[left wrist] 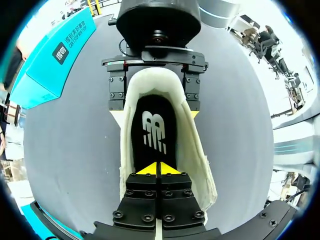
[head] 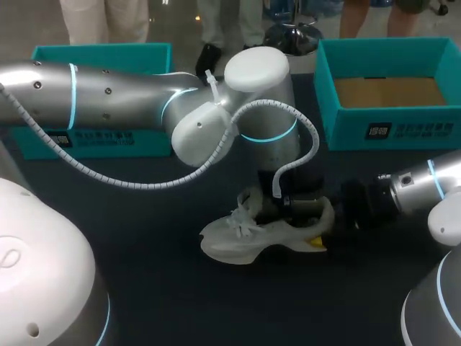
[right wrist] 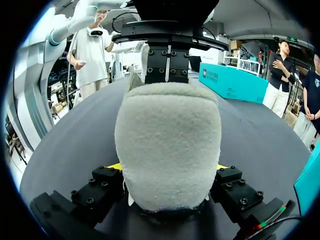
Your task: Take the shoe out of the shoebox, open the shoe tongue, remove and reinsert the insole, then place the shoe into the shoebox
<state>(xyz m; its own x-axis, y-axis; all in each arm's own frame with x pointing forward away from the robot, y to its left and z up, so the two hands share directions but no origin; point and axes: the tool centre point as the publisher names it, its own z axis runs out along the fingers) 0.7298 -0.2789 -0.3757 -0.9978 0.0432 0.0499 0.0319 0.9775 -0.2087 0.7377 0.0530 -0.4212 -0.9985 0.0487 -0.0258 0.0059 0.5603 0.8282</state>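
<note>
Head view, shoe (head: 245,241) lying crosswise, toe left

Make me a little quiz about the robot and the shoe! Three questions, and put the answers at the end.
1. Pick one: which part of the shoe does the right gripper hold between its fingers?
A. the toe
B. the heel
C. the laces

2. True or false: the shoe is lying inside the open shoebox at the robot's right.

3. Fill the gap: the left gripper has its yellow tips closed together, down inside the shoe, over the black ____.

Key
1. B.
2. False: the shoe lies on the table and that shoebox holds nothing.
3. insole.
</note>
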